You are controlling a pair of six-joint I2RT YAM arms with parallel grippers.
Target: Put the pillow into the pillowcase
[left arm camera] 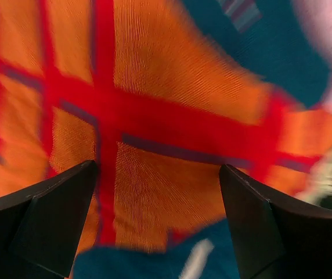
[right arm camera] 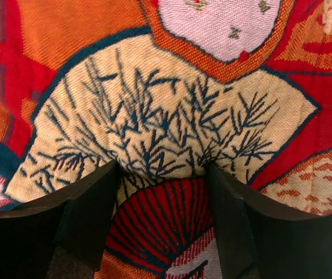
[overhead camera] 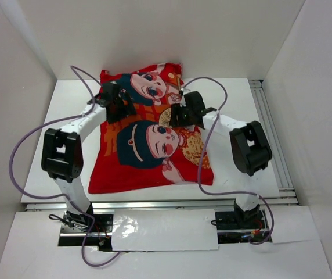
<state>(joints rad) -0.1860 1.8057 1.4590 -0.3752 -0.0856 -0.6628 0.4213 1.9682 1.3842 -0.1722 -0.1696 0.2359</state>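
The red pillowcase (overhead camera: pixel 148 157) lies flat on the white table, printed side up with the two cartoon children and the fan. The pillow is inside the case. My left gripper (overhead camera: pixel 118 107) is over the case's upper left part, its jaws open above blurred orange and red cloth (left arm camera: pixel 172 116). My right gripper (overhead camera: pixel 176 114) is at the case's middle, jaws open, with the fingertips (right arm camera: pixel 105 174) pressed down into the fan print (right arm camera: pixel 172 99), which dimples around them. Neither gripper holds anything.
The white table (overhead camera: pixel 235 99) is boxed in by white walls at the back and both sides. A metal rail (overhead camera: pixel 270 128) runs along the right edge. Purple cables loop from both arms over the case's edges.
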